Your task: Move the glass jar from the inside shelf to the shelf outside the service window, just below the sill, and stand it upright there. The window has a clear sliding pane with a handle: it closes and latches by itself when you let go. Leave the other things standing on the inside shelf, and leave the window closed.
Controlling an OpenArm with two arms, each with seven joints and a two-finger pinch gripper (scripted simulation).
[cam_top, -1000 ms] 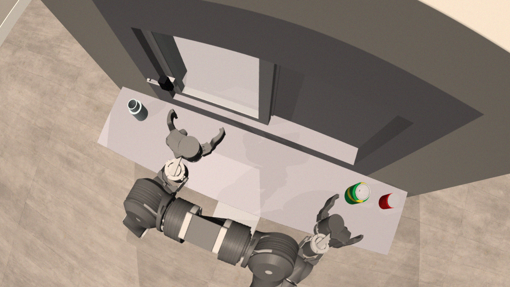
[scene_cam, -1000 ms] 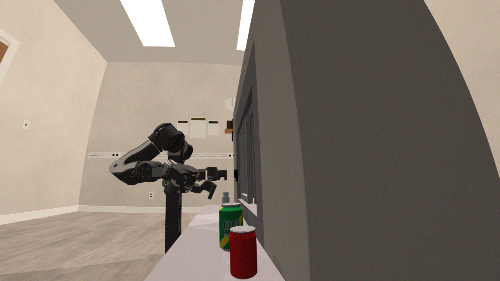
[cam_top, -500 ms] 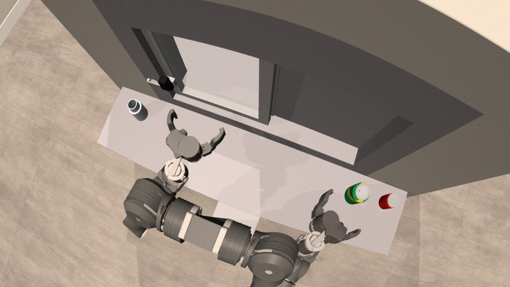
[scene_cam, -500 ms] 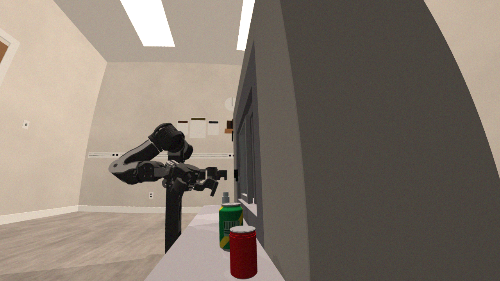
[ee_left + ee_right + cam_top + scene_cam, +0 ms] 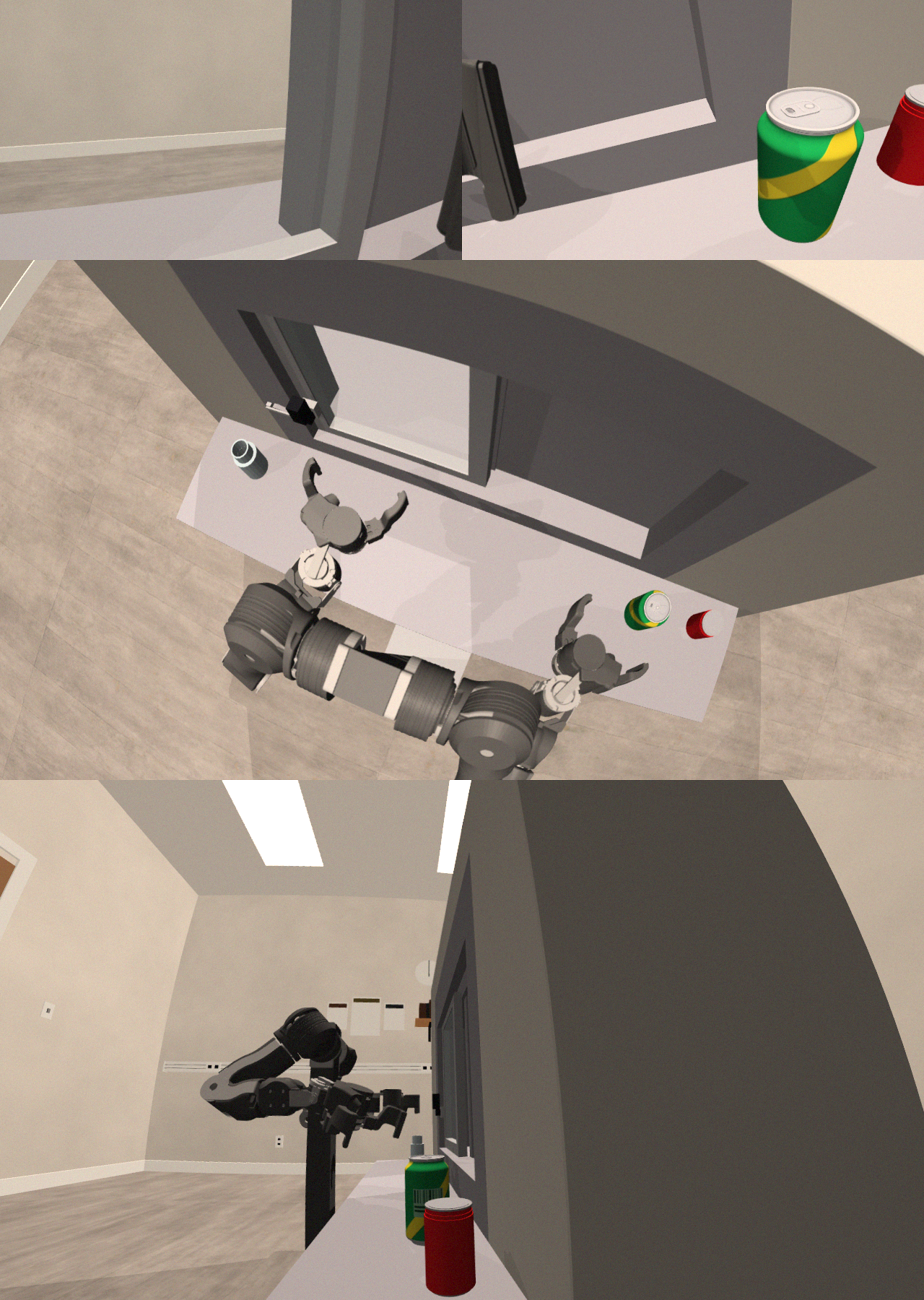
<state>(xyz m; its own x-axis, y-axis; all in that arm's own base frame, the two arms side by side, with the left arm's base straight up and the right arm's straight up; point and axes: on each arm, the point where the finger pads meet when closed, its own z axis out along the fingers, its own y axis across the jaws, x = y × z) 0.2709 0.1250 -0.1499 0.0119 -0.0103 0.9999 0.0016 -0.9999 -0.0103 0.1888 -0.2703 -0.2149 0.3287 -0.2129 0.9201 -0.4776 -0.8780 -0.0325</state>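
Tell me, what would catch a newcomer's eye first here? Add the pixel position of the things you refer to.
Probably the green and yellow can (image 5: 639,612) (image 5: 419,1184) (image 5: 808,173), upright near one end of the pale shelf (image 5: 419,583) (image 5: 362,1232) (image 5: 678,202), with a red container (image 5: 697,625) (image 5: 449,1249) (image 5: 904,144) beside it. Then the dark two-armed robot, reaching over that shelf towards the window, the jaws of both arms spread wide.
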